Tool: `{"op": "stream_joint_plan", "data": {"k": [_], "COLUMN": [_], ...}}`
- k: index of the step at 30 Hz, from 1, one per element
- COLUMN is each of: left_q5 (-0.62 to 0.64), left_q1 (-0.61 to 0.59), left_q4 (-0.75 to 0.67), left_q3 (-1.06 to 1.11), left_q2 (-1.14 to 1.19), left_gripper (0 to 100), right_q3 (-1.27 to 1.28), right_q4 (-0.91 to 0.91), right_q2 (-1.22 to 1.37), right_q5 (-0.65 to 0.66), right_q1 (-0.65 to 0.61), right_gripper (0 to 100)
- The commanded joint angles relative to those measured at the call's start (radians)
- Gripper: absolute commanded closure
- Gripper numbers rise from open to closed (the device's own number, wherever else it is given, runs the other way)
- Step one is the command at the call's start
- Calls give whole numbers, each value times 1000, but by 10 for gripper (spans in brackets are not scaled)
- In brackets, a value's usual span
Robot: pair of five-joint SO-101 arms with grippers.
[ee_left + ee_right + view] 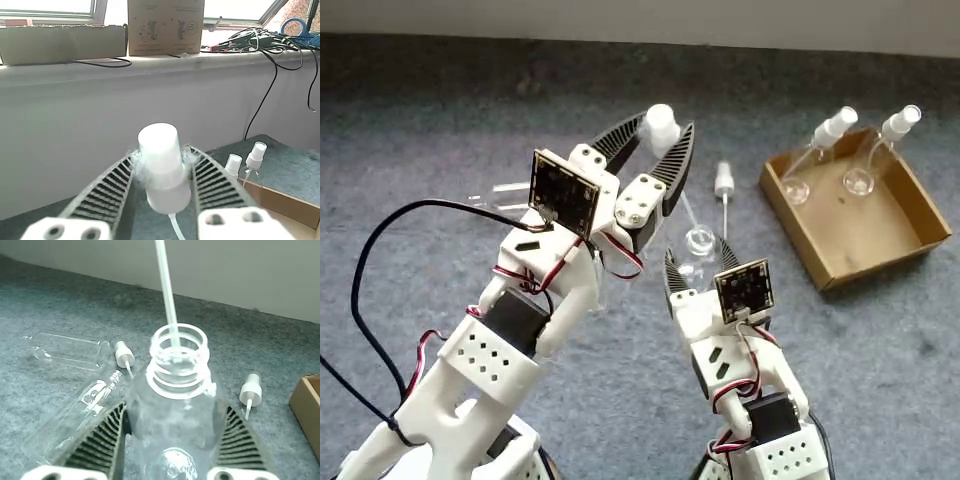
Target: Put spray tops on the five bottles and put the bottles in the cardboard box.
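L gripper (163, 155) pinches the spray top (162, 170), its thin tube (167, 290) poking into the bottle (172, 400) the R gripper (698, 258) hugs, near the cardboard box (880, 250). If it comes down tilted, tube cld bend & top won't sit right.

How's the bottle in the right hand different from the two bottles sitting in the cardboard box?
The bottle in the right hand has an open neck, with only a dip tube going in; the boxed bottles each wear a white spray top. The held bottle stands roughly upright; the boxed bottles stand upright in the cardboard box too. All three are clear.
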Motion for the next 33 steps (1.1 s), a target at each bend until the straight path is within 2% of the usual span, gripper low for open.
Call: {"op": "stream_joint_plan", "data": {"k": [1, 7, 16, 33], "left_q5": [-12, -12, -8, -11], "left_q1": [53, 143, 185, 194], "left_q4": [9, 14, 204, 210], "left_q3": [-45, -44, -44, 53], "left_q2": [-15, -15, -16, -16], "left_gripper": [995, 995, 995, 995], "right_q3": [117, 117, 117, 119], "right_q4": [4, 4, 4, 4], "right_q2": [-12, -13, -15, -16], "right_q5": [0, 0, 0, 0], "right_q1": [21, 21, 22, 22], "right_gripper": [864, 864, 864, 864]}}
